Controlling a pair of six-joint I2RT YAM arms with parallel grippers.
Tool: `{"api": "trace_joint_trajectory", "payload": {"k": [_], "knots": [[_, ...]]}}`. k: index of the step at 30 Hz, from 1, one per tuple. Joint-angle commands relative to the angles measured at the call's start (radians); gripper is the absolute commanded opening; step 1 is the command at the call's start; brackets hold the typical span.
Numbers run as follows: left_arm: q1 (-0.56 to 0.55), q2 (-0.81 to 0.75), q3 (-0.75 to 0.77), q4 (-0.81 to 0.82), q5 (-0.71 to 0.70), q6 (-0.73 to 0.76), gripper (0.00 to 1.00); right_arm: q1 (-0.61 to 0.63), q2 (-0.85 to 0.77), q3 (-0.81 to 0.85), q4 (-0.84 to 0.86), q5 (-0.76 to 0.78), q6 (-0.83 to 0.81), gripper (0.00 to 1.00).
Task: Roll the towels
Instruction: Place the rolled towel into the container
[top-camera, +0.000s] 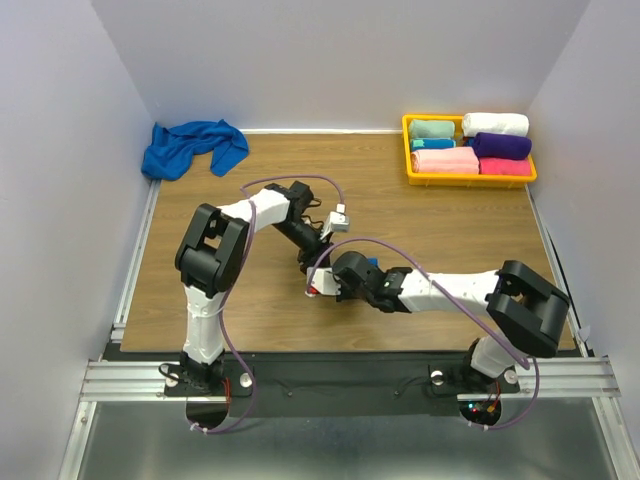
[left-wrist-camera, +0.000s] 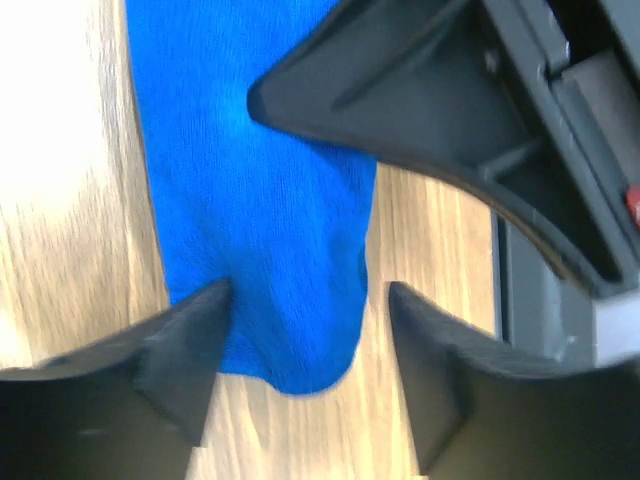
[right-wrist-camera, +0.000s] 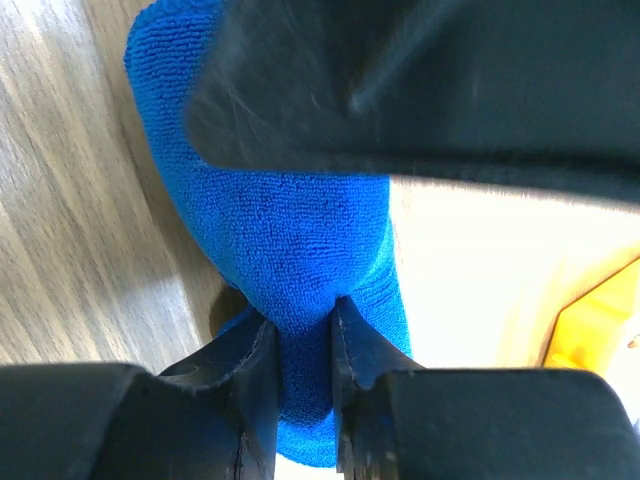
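One royal-blue towel (top-camera: 190, 145) lies crumpled at the back left of the table. The second blue towel (left-wrist-camera: 260, 190) is at mid-table, almost hidden under both grippers in the top view, where only a scrap shows (top-camera: 372, 263). My left gripper (left-wrist-camera: 305, 340) is open, and its fingers (left-wrist-camera: 180, 350) straddle the towel's rounded end on the wood. In the top view the left gripper (top-camera: 308, 265) points down at mid-table. My right gripper (right-wrist-camera: 303, 350) is shut on a fold of this towel (right-wrist-camera: 290, 230). In the top view the right gripper (top-camera: 320, 284) is right beside the left one.
A yellow tray (top-camera: 470, 181) at the back right holds rolled teal, white, purple and pink towels. Its corner shows in the right wrist view (right-wrist-camera: 600, 320). Grey walls close in the table on three sides. Purple cables loop over both arms.
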Motion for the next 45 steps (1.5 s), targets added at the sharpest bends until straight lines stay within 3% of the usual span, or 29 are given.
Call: {"api": "trace_joint_trajectory", "payload": {"k": [1,4,9,11,16,20,27,30,32,39,45], "knots": [[0.055,-0.014,0.001,-0.148,-0.092,0.025,0.80,-0.037,-0.030,-0.067,-0.052,-0.021,0.012,0.01],[0.083,-0.049,0.011,-0.169,-0.106,0.028,0.98,-0.057,-0.075,-0.090,-0.068,-0.028,0.014,0.00],[0.166,-0.118,0.037,-0.156,-0.132,-0.001,0.98,-0.181,-0.092,-0.021,-0.158,-0.103,0.118,0.01],[0.184,-0.142,0.044,-0.139,-0.136,-0.020,0.99,-0.253,-0.063,0.090,-0.261,-0.202,0.182,0.01],[0.200,-0.271,0.040,-0.007,-0.147,-0.150,0.99,-0.494,-0.031,0.347,-0.432,-0.424,0.455,0.00],[0.200,-0.363,0.026,0.143,-0.147,-0.320,0.99,-0.658,-0.011,0.566,-0.471,-0.478,0.709,0.01],[0.200,-0.524,-0.017,0.366,-0.158,-0.540,0.99,-1.000,0.211,0.983,-0.560,-0.452,1.228,0.01],[0.200,-0.550,-0.018,0.386,-0.138,-0.583,0.99,-1.141,0.366,1.186,-0.557,-0.557,1.429,0.00],[0.200,-0.567,-0.029,0.401,-0.127,-0.602,0.99,-1.186,0.458,1.299,-0.522,-0.590,1.538,0.01],[0.200,-0.596,-0.077,0.436,-0.130,-0.638,0.99,-1.211,0.609,1.450,-0.345,-0.592,1.724,0.01],[0.200,-0.606,-0.123,0.449,-0.130,-0.639,0.99,-1.214,0.646,1.352,-0.163,-0.664,2.007,0.00]]}}
